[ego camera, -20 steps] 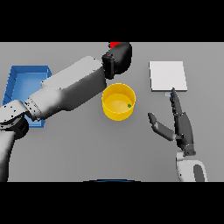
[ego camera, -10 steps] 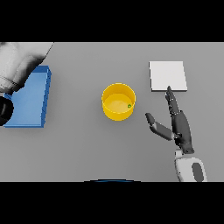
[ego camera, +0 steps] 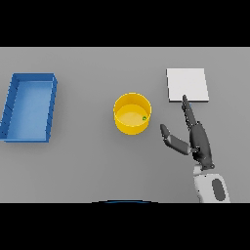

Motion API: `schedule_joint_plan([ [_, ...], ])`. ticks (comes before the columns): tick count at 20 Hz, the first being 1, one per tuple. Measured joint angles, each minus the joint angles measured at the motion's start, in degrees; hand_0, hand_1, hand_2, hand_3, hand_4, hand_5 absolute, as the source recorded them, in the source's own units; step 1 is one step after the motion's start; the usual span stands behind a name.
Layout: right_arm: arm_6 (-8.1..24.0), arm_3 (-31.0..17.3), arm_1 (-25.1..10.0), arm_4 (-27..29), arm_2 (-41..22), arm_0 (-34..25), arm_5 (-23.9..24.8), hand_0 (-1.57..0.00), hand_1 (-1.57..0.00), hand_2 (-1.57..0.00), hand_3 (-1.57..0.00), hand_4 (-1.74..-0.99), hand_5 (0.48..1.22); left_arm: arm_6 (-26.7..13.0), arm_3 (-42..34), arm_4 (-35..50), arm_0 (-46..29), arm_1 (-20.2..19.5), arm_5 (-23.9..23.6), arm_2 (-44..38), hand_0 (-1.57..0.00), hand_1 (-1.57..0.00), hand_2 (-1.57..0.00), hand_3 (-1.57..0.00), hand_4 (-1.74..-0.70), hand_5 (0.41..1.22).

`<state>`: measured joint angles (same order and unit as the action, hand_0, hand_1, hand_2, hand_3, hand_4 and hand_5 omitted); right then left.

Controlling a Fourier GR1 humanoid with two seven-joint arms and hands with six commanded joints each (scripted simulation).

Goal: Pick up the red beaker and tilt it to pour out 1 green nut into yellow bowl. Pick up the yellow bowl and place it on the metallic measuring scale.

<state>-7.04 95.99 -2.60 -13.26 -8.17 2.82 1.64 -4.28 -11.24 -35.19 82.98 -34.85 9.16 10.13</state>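
A yellow bowl point(ego camera: 132, 114) stands upright near the middle of the table, with one small green nut point(ego camera: 144, 118) lying inside by its right wall. The pale square measuring scale point(ego camera: 187, 85) lies flat to the bowl's upper right. My right hand point(ego camera: 199, 141) is open just right of the bowl, fingers straight and pointing toward the scale, thumb spread toward the bowl without touching it. Neither the red beaker nor my left hand shows in the head view.
A blue rectangular tray point(ego camera: 29, 106) sits at the table's left side, its inside bare.
My left arm, which reached over the bowl with the red beaker, has swung away left and left the view. My right hand has edged slightly toward the bowl.
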Motion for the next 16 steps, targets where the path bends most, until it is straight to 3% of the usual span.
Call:
schedule_joint_plan([
  [3, -0.91, -0.01, -1.18, 0.44, 0.43, 0.36, -0.77, 0.0, 0.0, 0.0, 0.0, -1.133, 0.64, -2.96, -1.91, 5.72, -7.29, -0.43, -6.35, -4.32, -1.57, -1.57, -1.57, -1.57, -1.74, 1.221],
  [7, -0.44, -0.08, -0.71, 0.79, -0.06, 0.48, -1.28, 0.0, 0.0, 0.0, 0.0, -1.127, 0.664, -8.43, -6.53, 12.5, -16.03, -0.71, -9.81, -9.25, -1.57, -1.57, -1.57, -1.57, -1.74, 1.221],
  [12, -1.54, -0.14, -1.41, 1.04, 0.52, 0.19, -1.25, 0.0, 0.0, 0.0, 0.0, -1.166, 0.676, -10.25, -21.25, 19.57, -33.14, 2.31, -13.41, -11.12, -1.57, -1.57, -1.57, -1.57, -1.74, 1.221],
  [16, -2.61, -0.13, -1.61, 0.91, 0.25, 1.48, -1.6, 0.0, 0.0, 0.0, 0.0, -1.167, 0.675, -15.88, -35.27, 22.54, -43.97, 3.43, -15.01, -10.93, -1.57, -1.57, -1.57, -1.57, -1.74, 1.05],
])
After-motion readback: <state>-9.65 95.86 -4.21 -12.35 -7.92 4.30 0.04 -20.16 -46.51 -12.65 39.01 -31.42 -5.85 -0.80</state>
